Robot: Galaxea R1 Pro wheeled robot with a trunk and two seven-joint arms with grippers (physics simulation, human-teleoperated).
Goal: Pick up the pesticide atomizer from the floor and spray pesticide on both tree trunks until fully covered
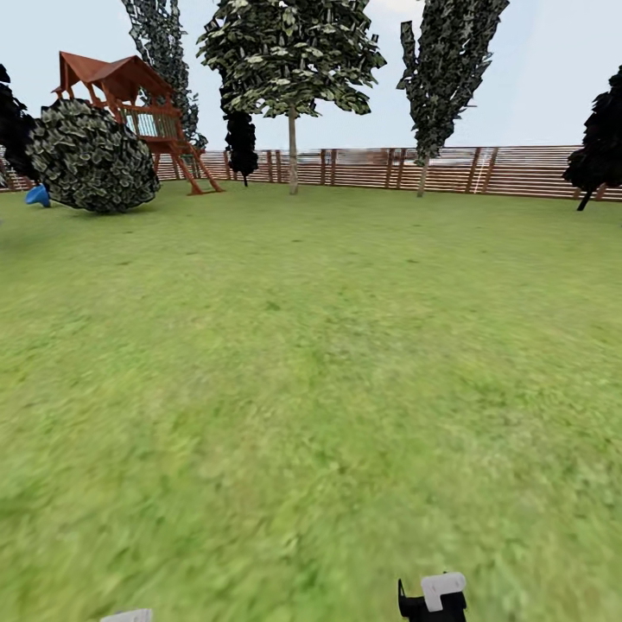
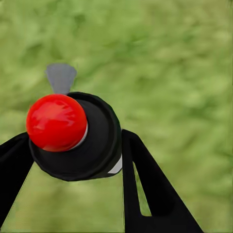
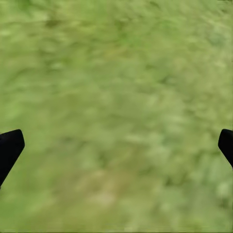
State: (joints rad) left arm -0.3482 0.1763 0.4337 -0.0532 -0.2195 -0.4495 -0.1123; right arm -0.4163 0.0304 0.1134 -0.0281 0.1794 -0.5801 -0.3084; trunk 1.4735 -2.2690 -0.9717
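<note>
My left gripper point(image 2: 73, 150) is shut on the pesticide atomizer point(image 2: 85, 145). I look down on its black cap and its red dot point(image 2: 56, 121), with a black finger on each side and grass below. My right gripper point(image 3: 116, 145) hangs open over bare grass, only its two black fingertips point(image 3: 9, 148) at the picture's edges. Far across the garden lawn point(image 1: 311, 345) stand two trees by the fence. One has a pale straight trunk point(image 1: 292, 151) under a broad crown. The other has a thin trunk point(image 1: 422, 177) under a narrow crown. The paved floor is out of view.
A brown slat fence point(image 1: 380, 168) closes the far side. At the far left are a round dark bush point(image 1: 91, 157), a wooden playset point(image 1: 142, 112) and a blue object point(image 1: 36, 195). Near-black cone trees point(image 1: 241, 142) point(image 1: 598, 142) stand by the fence. Part of my right arm point(image 1: 436, 596) shows low down.
</note>
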